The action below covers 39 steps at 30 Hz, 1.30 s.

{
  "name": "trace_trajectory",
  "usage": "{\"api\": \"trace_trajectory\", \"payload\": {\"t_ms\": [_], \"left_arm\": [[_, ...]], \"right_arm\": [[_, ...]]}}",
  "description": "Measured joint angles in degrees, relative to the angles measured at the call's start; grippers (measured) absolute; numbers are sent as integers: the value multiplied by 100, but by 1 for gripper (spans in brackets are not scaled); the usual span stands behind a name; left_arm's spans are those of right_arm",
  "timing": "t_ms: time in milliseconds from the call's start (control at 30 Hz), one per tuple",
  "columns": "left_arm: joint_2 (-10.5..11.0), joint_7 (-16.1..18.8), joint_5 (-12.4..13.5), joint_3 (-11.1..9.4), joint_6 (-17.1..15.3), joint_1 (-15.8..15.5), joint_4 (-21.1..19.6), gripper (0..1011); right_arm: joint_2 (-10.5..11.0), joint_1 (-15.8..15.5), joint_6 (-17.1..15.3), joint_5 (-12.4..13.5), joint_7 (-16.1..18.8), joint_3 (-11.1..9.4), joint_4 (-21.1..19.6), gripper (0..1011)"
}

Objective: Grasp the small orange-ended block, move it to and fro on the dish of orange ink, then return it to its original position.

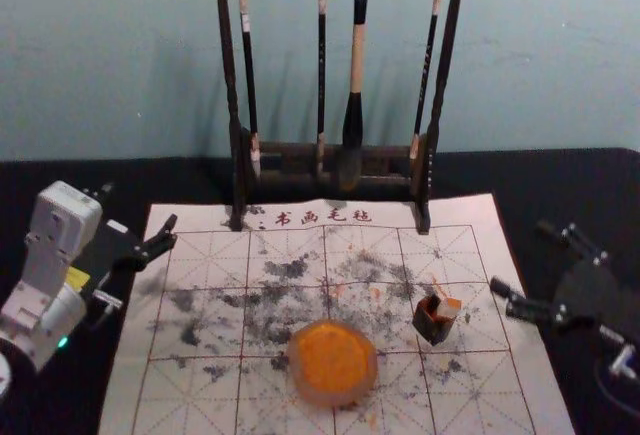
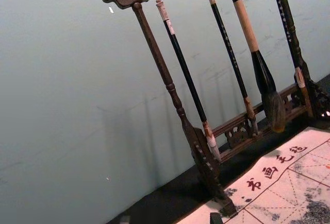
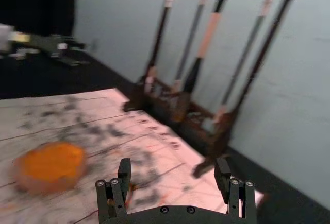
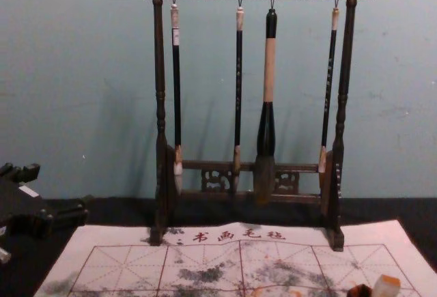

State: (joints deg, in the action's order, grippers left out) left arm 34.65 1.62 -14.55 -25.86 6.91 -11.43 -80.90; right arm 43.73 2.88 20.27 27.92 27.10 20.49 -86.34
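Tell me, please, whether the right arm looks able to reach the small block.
Probably yes: the right tool hangs open at the right edge of the mat, with nothing visible between it and the block; the ink dish lies farther left.

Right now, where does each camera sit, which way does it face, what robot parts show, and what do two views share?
Head: faces forward, down at the ink dish; left tool and right tool.
Left wrist: faces the brush rack; its fingertips.
Right wrist: faces across the dish and rack; its open fingers, left tool farther off.
Chest: lower, faces forward; left tool.
Head and chest share the rack.
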Motion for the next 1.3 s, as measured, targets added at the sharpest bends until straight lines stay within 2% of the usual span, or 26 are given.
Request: {"api": "trace_trajectory", "payload": {"t_ms": [200, 333, 467, 667, 933, 1300], "left_arm": [[0, 0, 0, 0, 0, 0, 0, 1001], [0, 0, 0, 0, 0, 0, 0, 1001], [0, 0, 0, 0, 0, 0, 0, 1001], [0, 0, 0, 0, 0, 0, 0, 1001], [0, 0, 0, 0, 0, 0, 0, 1001], [0, 0, 0, 0, 0, 0, 0, 1001]], "right_arm": [[83, 55, 71, 117, 760, 131, 187, 1000], [70, 136, 57, 107, 992, 193, 298, 1000], [-14, 318, 13, 124, 1423, 301, 535, 1000], [-175, 575, -90, 182, 1852, 386, 859, 1000], [-403, 925, -257, 189, 2257, 456, 1300, 1000], [-642, 1277, -360, 96, 2448, 582, 1720, 1000]]}}
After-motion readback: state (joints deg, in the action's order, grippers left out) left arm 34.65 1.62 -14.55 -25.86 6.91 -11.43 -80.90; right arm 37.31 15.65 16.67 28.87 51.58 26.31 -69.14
